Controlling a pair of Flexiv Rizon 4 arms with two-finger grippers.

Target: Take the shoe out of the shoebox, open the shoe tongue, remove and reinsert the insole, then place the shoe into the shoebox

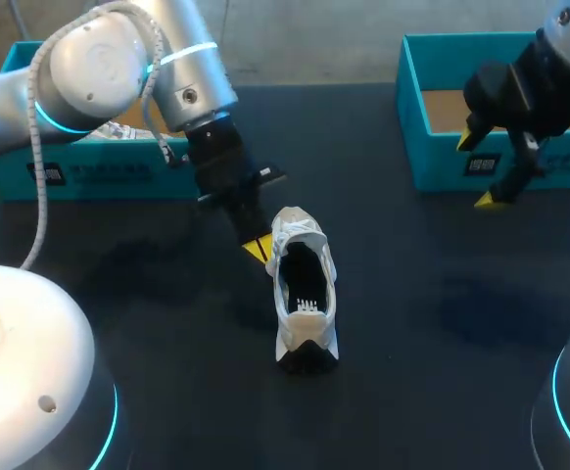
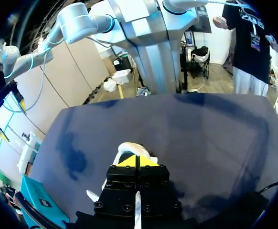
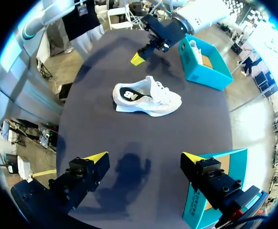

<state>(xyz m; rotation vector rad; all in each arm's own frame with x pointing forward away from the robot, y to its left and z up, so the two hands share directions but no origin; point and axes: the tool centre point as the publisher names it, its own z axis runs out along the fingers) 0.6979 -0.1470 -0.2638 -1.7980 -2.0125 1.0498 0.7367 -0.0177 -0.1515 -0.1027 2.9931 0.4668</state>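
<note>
Shoe: white lace-up sneaker is stood mid-counter, outside both boxes, opening upward.
Left tool: yellow tips are pressed together just beside the laced edge; nothing is seen pinched.
Right tool: fingers are spread above the teal cardboard shoebox.
Risk: sneaker probably gets shoved or tipped if the tongue is missed.
Surface: dark matte counter, likely slippery.
Room: both boxes are kept well apart from the sneaker.

Looks past the right gripper, yellow fingertips spread wide, onto a dark table bearing a white shoe ahead, with the left gripper hanging beyond it, a teal shoebox beside that gripper and a second teal shoebox close under one of those fingertips.
</note>
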